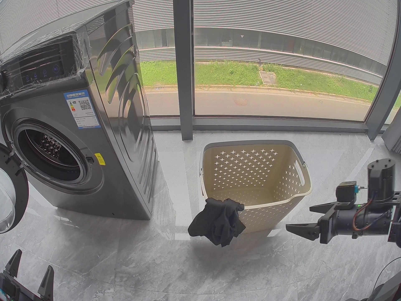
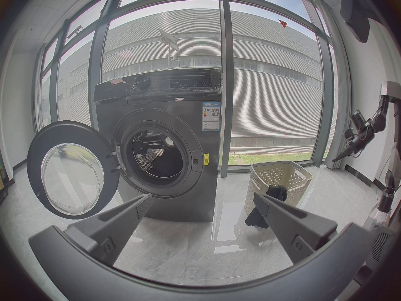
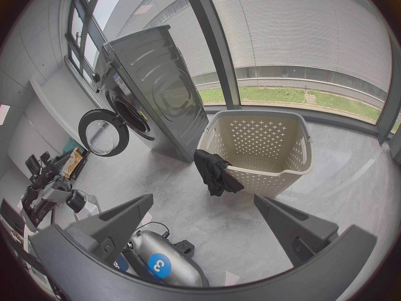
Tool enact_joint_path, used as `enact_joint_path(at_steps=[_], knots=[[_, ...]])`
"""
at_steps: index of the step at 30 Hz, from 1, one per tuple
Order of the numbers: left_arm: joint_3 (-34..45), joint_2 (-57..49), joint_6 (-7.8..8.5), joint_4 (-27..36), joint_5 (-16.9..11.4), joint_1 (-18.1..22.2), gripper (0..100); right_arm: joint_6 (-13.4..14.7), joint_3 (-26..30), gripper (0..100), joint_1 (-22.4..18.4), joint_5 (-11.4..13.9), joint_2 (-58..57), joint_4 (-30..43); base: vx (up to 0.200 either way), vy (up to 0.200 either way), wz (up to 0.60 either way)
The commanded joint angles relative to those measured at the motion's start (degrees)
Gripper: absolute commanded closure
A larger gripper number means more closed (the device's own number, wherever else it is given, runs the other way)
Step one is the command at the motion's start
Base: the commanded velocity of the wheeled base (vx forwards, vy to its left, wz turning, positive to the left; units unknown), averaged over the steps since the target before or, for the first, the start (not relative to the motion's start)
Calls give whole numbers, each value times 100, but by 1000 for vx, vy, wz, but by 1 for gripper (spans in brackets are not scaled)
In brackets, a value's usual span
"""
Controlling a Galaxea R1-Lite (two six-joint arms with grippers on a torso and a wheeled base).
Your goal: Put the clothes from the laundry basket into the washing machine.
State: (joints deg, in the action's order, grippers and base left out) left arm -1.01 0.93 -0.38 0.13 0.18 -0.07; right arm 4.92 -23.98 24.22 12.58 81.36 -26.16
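One large grey front-loading washing machine [image 1: 121,105] is standing to our left, its round glass door [image 1: 8,197] swung open and the drum mouth facing us. Beside it, to the right and near the window, a cream perforated plastic laundry basket [image 1: 250,168] is sitting on the floor. We are seeing a single dark crumpled cloth garment [image 1: 218,221] hanging over the basket's near rim, most of it drooping down the outside wall toward the floor. We are judging it light, limp and liable to slide off the rim if nudged. So we are favouring a pinch on the thick bunched fold at the rim, where several layers are gathering. Our right gripper [image 1: 300,218] is hovering with fingers spread and holding nothing. It is well to the right of the garment, just off the basket's near right corner, and pointing toward it. Our left gripper [image 1: 34,261] is sitting low near the machine's door, jaws likewise apart and empty, well apart from the garment.
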Motion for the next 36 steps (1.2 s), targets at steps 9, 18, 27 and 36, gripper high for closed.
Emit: enact_joint_path(at_steps=[9,18,27,36], knots=[[101,-75,-6,-5,-1,-1,0,26,-423,0,390,-362,2235,-1172,0,0,0],[101,-75,-6,4,-1,-1,0,44,-1091,0,601,-502,3088,-1374,0,0,0],[101,-84,3,4,-1,-1,0,35,-1794,0,724,-722,3949,-1383,0,0,0],[101,-75,-6,4,-1,-1,0,26,-2375,0,715,-871,4643,-1374,0,0,0]])
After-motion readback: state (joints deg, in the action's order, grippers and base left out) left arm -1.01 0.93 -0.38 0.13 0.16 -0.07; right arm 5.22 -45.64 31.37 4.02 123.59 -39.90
